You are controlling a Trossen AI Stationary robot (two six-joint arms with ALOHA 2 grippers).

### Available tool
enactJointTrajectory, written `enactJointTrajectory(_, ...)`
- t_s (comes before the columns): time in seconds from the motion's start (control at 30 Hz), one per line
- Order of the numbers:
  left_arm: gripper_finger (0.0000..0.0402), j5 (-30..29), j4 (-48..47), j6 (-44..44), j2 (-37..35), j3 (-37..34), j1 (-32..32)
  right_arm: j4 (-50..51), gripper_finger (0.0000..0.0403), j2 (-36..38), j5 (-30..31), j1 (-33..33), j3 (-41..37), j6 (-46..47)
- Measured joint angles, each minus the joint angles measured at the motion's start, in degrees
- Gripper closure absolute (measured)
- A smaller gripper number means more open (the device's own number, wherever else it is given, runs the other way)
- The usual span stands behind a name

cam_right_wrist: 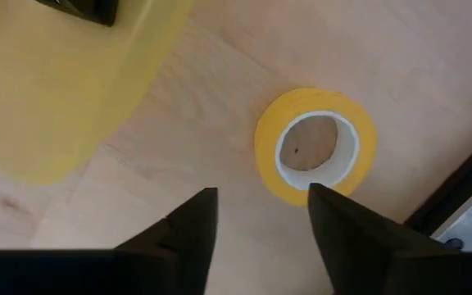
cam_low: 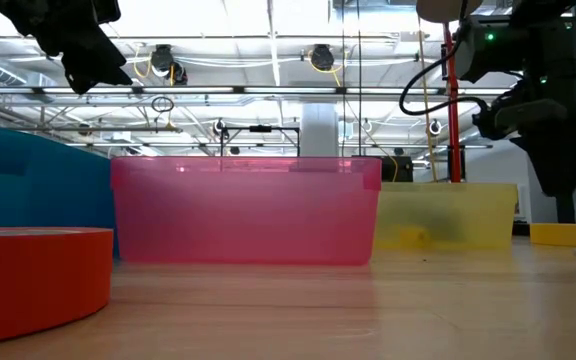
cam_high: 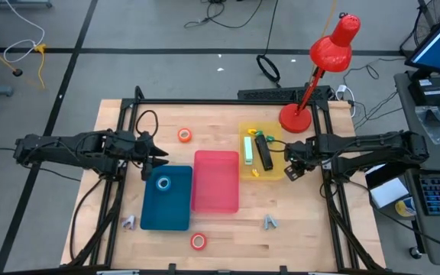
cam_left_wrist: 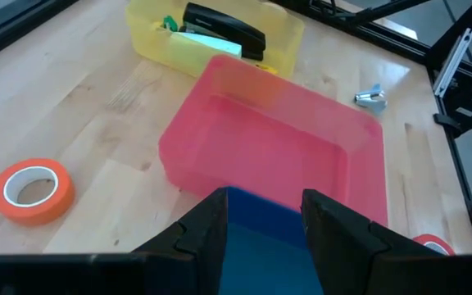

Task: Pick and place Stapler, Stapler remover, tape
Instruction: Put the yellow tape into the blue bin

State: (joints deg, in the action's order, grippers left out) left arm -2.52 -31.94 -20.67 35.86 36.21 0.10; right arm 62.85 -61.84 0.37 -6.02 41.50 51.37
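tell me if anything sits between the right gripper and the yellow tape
Nothing visible does. The right gripper is open just above the yellow tape, which lies flat on bare wood beside the yellow bin.

Centre of the table (cam_high: 228,233) is blocked by the blue bin (cam_high: 166,200) and pink bin (cam_high: 216,181), set side by side, touching. The yellow bin (cam_high: 260,150) and red lamp (cam_high: 319,72) crowd the far right corner. Bare wood lies open along the near edge, between the red-orange tape roll (cam_high: 198,241) and two metal clips (cam_high: 270,222).
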Motion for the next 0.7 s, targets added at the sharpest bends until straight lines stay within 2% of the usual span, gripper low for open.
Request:
enactJointTrajectory(0.13,0.0243,0.0,0.0,0.0,0.0,0.0,0.0,0.0,0.0185,-0.3,1.3,0.0,0.0,-0.5)
enactJointTrajectory(0.27,0.0243,0.0,0.0,0.0,0.0,0.0,0.0,0.0,0.0169,-1.9,1.3,0.0,0.0,-2.4)
enactJointTrajectory(0.7,0.0243,0.0,0.0,-0.4,0.0,0.0,0.0,-1.0,0.0175,-12.3,1.4,0.0,0.0,-8.8)
